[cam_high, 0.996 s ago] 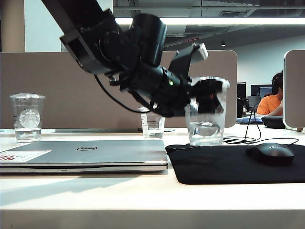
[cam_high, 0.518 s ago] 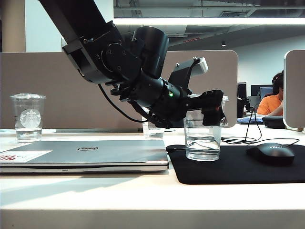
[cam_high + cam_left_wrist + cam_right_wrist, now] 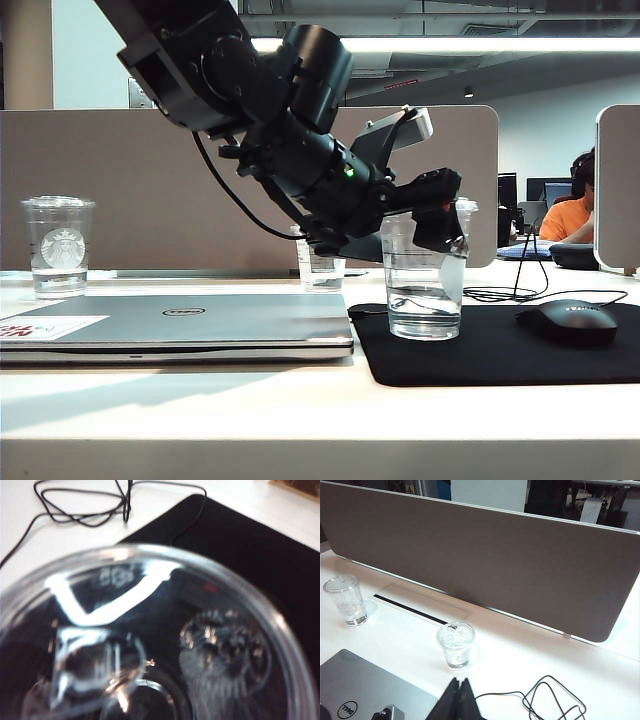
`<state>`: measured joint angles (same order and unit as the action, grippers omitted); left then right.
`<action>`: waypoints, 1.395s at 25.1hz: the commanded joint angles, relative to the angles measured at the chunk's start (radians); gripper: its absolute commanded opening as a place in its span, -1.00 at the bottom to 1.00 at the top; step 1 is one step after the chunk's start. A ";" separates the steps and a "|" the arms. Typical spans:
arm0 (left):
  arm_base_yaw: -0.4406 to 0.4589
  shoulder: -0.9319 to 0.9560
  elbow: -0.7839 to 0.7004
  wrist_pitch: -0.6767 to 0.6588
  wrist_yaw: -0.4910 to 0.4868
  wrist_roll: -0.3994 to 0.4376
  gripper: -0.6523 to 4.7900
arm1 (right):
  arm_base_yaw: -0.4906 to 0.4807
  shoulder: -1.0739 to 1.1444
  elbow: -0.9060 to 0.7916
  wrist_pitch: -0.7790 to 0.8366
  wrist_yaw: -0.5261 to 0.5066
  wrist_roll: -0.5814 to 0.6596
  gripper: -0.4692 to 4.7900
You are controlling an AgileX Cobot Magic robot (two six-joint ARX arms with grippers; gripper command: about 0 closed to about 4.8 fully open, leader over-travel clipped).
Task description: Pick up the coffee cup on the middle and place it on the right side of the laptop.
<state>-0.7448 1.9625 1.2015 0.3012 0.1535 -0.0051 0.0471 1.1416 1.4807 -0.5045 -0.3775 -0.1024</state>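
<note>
The coffee cup, clear plastic with a flat lid and some water in it, stands upright on the black mouse pad, just right of the silver Dell laptop. My left gripper reaches across from the upper left and is open, its dark fingers on either side of the cup's rim. In the left wrist view the cup's lid fills the picture from close above and hides the fingers. My right gripper is shut and empty, hovering near the laptop's corner.
A Starbucks cup stands behind the laptop's left end. A smaller clear cup stands behind the arm. A black mouse lies on the pad's right part, with a looped cable behind it. A grey partition closes the desk's back.
The coffee cup went from hanging tilted in the left gripper to standing on the mouse pad. The left gripper opened and its wrist tipped downward, so the fingers now sit at the rim.
</note>
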 commanded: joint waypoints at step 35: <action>0.040 -1.214 -0.198 -0.921 -0.081 0.080 -0.78 | 0.025 -0.296 0.002 -0.571 0.052 -0.020 -0.84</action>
<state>-0.7059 0.8135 1.0367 -0.6258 0.0704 0.0925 0.0608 0.8829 1.4799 -1.0824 -0.3328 -0.1238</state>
